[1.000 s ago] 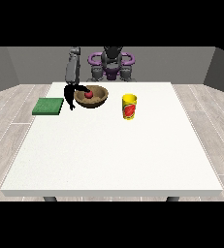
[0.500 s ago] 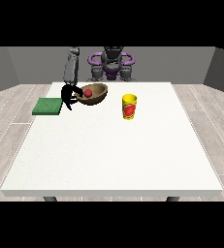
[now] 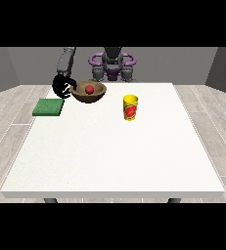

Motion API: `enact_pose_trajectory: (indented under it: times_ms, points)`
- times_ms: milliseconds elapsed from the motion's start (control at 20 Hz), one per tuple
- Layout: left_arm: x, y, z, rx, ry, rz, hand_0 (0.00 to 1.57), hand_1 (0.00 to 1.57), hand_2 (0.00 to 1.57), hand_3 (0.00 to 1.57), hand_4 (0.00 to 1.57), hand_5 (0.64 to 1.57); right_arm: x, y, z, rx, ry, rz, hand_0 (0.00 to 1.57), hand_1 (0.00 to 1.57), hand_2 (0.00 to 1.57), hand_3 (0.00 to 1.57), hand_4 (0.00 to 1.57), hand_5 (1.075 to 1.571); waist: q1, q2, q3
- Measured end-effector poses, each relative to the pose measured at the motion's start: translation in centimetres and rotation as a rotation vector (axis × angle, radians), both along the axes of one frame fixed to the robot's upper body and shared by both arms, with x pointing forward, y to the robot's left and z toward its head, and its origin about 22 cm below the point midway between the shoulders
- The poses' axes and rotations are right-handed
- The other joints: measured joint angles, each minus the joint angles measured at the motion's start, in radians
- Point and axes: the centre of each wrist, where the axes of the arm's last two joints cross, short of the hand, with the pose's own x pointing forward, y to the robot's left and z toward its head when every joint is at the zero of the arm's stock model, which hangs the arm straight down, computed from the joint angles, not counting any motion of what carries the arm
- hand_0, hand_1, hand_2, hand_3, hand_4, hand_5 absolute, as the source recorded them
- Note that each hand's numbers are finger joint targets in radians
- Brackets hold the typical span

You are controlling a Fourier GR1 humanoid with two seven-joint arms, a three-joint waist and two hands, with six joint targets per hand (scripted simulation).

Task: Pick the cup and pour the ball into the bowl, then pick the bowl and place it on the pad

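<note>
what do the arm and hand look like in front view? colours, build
One arm shows, at the view's left: a grey, rounded, tube-like segment. It ends in a black hand with a small white mark on it. No cables or sleeves visible. The torso behind is grey with purple rings.

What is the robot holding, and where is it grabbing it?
The hand at the view's left holds the brown bowl by its rim, on the side nearest the green pad. The red ball sits inside.

The bowl (image 3: 89, 93) looks like matt wood, the cup (image 3: 130, 107) perhaps glossy plastic, the table (image 3: 114, 146) smooth white.
</note>
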Motion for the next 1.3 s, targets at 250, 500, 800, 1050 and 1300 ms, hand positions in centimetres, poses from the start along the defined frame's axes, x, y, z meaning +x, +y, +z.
enact_pose_trajectory:
  times_ms: [250, 500, 800, 1050, 1300]
  points:
    - [-0.7, 1.3, 0.0, -0.011, -0.001, 0.030, 0.00, 0.00, 0.00, 0.00, 0.71, 1.566, 1.1, -3.5, 3.1, -0.091, 0.021, 0.016, 1.57, 1.57, 1.57, 1.57, 0.98, 1.570, -0.029, -0.001, 0.0033]
    - [-1.1, 2.0, 1.1, 0.003, -0.060, 0.041, 0.00, 0.00, 0.00, 0.00, 0.70, 1.560, 1.9, -8.2, 6.7, -0.176, -0.042, 0.006, 1.57, 1.57, 1.57, 1.43, 1.00, 1.570, -0.027, 0.069, 0.0050]
    - [-0.8, 1.4, 1.4, 0.039, -0.159, 0.050, 0.00, 0.00, 0.00, 0.00, 0.68, 1.558, 3.2, -11.3, 10.2, -0.158, -0.155, -0.024, 1.57, 1.57, 1.57, 1.19, 0.99, 1.570, -0.013, 0.182, 0.0056]
    - [-1.3, 0.8, 3.8, 0.064, -0.251, 0.040, 0.00, 0.00, 0.00, 0.00, 0.68, 1.559, 1.8, -16.1, 10.8, -0.163, -0.246, -0.089, 1.57, 1.57, 1.57, 0.08, 0.96, 1.571, 0.016, 0.281, 0.0072]
    - [-2.4, 0.3, 6.2, 0.075, -0.326, 0.049, 0.00, 0.00, 0.00, 0.00, 0.70, 1.559, 0.4, -19.7, 11.7, -0.186, -0.305, -0.131, 1.57, 1.57, 1.57, 0.00, 0.97, 1.571, 0.024, 0.350, 0.0085]
